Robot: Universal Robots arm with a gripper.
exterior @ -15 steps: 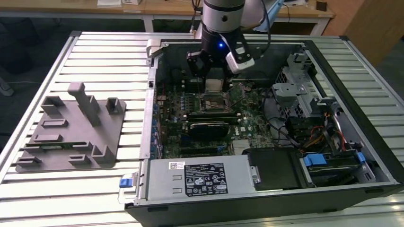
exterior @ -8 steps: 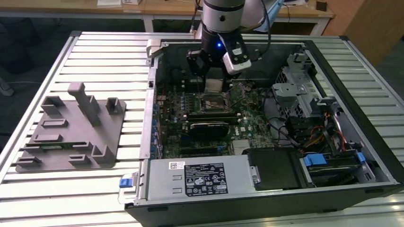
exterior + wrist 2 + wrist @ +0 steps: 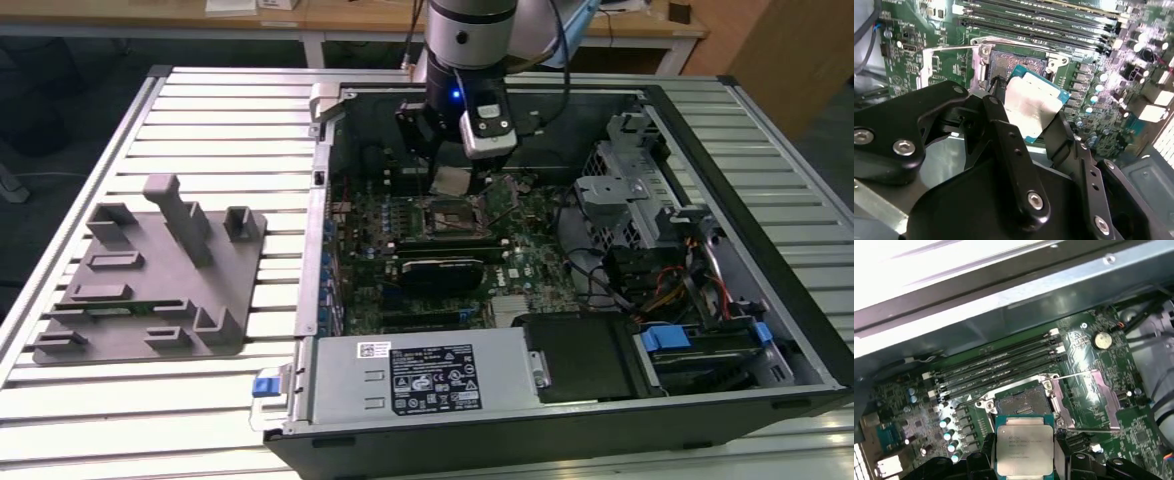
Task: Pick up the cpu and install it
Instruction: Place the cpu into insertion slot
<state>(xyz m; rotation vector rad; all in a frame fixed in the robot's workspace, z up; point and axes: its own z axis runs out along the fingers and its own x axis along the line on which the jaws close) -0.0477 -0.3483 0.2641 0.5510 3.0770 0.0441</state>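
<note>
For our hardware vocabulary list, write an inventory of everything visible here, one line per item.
cpu: one, silvery-grey, clamped in the tool above the socket
socket: one, dark, metal-framed, open, on the motherboard
motherboard: one, green, inside the case
memory slots: about eight, black, on both sides of the socket
power supply: one, silvery, inside the case
case: one, black, open, on the table
holder block: one, grey, on the table, exterior view's left
table: one, slatted metal
tool: one, black, shut on the cpu

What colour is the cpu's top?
The cpu top is silvery grey metal; the first wrist view shows it best.
</note>
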